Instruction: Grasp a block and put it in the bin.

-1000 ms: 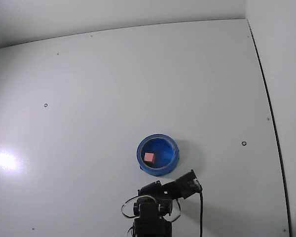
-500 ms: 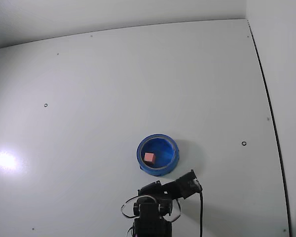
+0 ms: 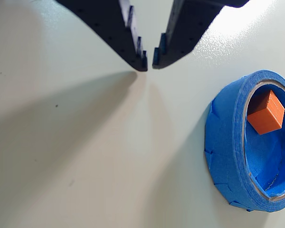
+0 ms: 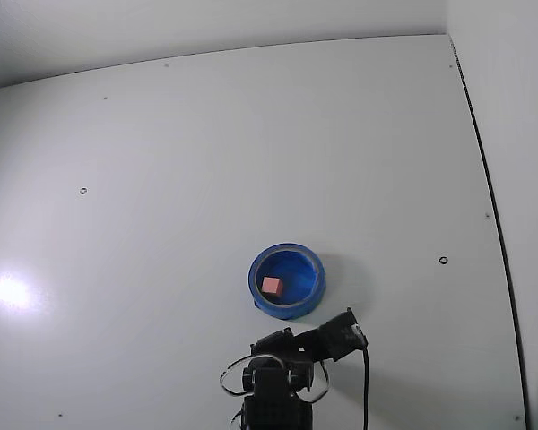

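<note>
In the wrist view the gripper [image 3: 149, 64] comes in from the top edge, its two dark fingers [image 3: 128, 35] drawn almost together so that only a thin slit of pale table shows between the tips, and nothing is pinched between them. The tips hang just above the bare white table [image 3: 76, 156], where they throw a long soft shadow that runs off to the left below them. To the right of the fingertips and lower in that view sits one bin [image 3: 228, 156], a round bright-blue ring with a paler inner rim, clear of the fingers and not touching them. Inside it lies one block [image 3: 266, 113], an orange-red cube that rests on the blue floor close against the inner wall on the side nearer the fingers. In the fixed view the arm [image 4: 282, 381] is folded low at the bottom edge, and the bin [image 4: 287, 309] stands just beyond it on the table [image 4: 251, 152], with the single block [image 4: 272, 286] showing as a small pink square in the bin's left half. A few small dark screw holes [image 4: 443, 261] dot the table farther out, well apart from the arm.
</note>
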